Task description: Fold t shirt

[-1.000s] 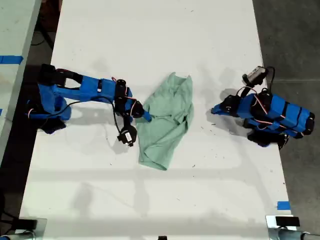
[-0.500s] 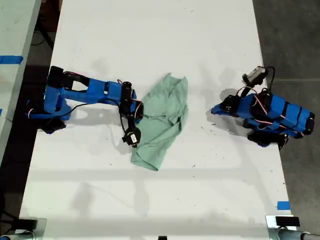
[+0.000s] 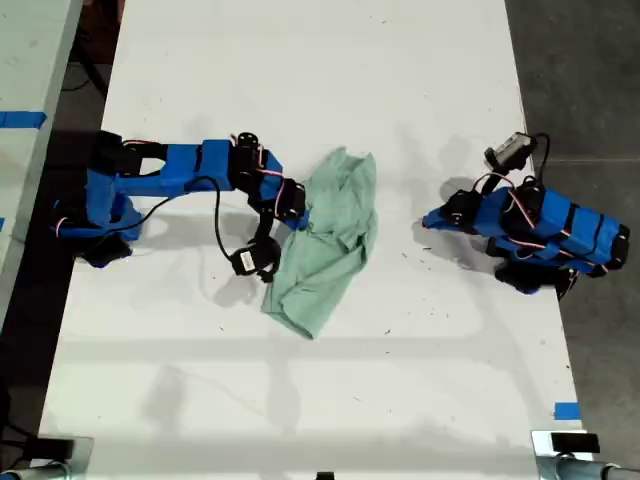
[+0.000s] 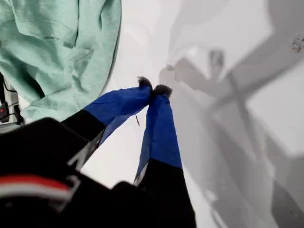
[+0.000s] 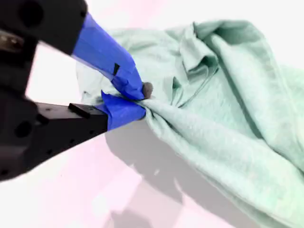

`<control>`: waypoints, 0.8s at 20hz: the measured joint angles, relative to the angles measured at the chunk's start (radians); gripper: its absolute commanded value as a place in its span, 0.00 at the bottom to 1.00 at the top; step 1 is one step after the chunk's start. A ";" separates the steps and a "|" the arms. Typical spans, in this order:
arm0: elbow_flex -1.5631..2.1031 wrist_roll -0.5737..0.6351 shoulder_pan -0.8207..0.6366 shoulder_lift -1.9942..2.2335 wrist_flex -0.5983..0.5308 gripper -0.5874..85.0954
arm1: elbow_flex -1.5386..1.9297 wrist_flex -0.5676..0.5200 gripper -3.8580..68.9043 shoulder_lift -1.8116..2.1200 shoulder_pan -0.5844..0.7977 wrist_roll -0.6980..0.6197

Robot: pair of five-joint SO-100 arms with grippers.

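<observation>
The t shirt is a crumpled pale mint-green heap in the middle of the white table. My second gripper reaches in from the exterior view's left and is shut on a bunched fold at the shirt's edge. The second wrist view shows its blue fingertips pinching that fold of the t shirt, which stretches away from them. My first gripper rests folded at the exterior view's right, apart from the shirt. In the first wrist view my first gripper is shut on nothing above bare table, with the t shirt beyond.
A camera on a black cable hangs beside the second arm. A blue tape mark sits near the table's edge at the exterior view's lower right. Dark floor borders the table on both sides; a second pale surface lies at the exterior view's left.
My second gripper has pulled the shirt's edge toward the exterior view's left, then moved up and back, bunching the cloth. The first arm has not moved.
</observation>
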 measured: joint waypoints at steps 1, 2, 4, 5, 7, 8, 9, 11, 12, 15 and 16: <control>-0.005 0.020 0.005 0.006 -0.032 0.01 | 0.000 0.000 0.08 0.000 0.000 0.000; -0.006 0.037 0.006 0.006 -0.066 0.02 | 0.000 0.000 0.08 0.000 0.000 0.000; -0.006 0.069 0.009 0.006 -0.149 0.03 | 0.000 0.000 0.08 0.000 0.000 0.000; -0.006 0.083 0.014 -0.005 -0.196 0.05 | 0.000 0.000 0.08 0.000 0.000 0.000; -0.008 0.097 0.018 -0.063 -0.304 0.31 | 0.000 0.000 0.08 0.000 0.000 0.000; -0.008 0.100 0.020 -0.104 -0.367 0.35 | 0.000 0.000 0.08 0.000 0.000 0.000; -0.009 0.100 0.020 -0.150 -0.436 0.38 | 0.000 0.000 0.08 0.000 0.000 0.000; -0.012 0.092 0.021 -0.229 -0.546 0.37 | 0.000 0.000 0.08 0.000 0.000 0.000; -0.012 0.080 0.021 -0.244 -0.574 0.36 | 0.000 0.000 0.08 0.000 0.000 0.000; -0.012 0.063 0.021 -0.247 -0.603 0.23 | 0.000 0.000 0.08 0.000 0.000 0.000; -0.012 0.063 0.021 -0.242 -0.614 0.19 | 0.000 0.000 0.08 0.000 0.000 0.000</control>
